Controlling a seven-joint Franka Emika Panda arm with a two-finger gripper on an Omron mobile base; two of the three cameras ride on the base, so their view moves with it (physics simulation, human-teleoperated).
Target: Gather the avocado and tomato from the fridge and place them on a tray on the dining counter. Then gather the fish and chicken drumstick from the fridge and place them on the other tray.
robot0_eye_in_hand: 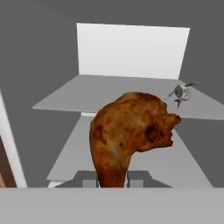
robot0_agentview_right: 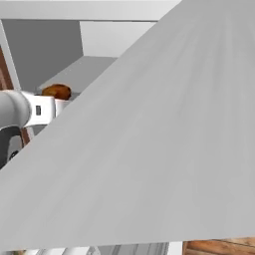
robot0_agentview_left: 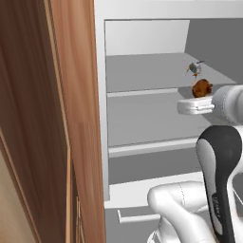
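I saw my gripper [robot0_eye_in_hand: 111, 179] clamped shut on the drumstick [robot0_eye_in_hand: 129, 135] inside the fridge [robot0_agentview_left: 142, 109]. The fish [robot0_eye_in_hand: 181, 92] lay on the shelf behind; the open door [robot0_agentview_right: 164, 139] blocked my right-side view.

In your right base view the open fridge door [robot0_agentview_right: 164, 139] covers most of the fridge [robot0_agentview_right: 47, 45] interior, leaving the chicken drumstick [robot0_agentview_right: 56, 91] as a brown sliver above the arm. In your hand view the gripper [robot0_eye_in_hand: 111, 178] fingers show on both sides of the drumstick, but its narrow end is cut off at the bottom, so contact cannot be traced. The fish [robot0_eye_in_hand: 181, 92] on the upper shelf [robot0_eye_in_hand: 118, 98] is too small for you to make out details, and in the left base view the gripper [robot0_agentview_left: 195, 105] masks the drumstick's [robot0_agentview_left: 201, 88] lower part.
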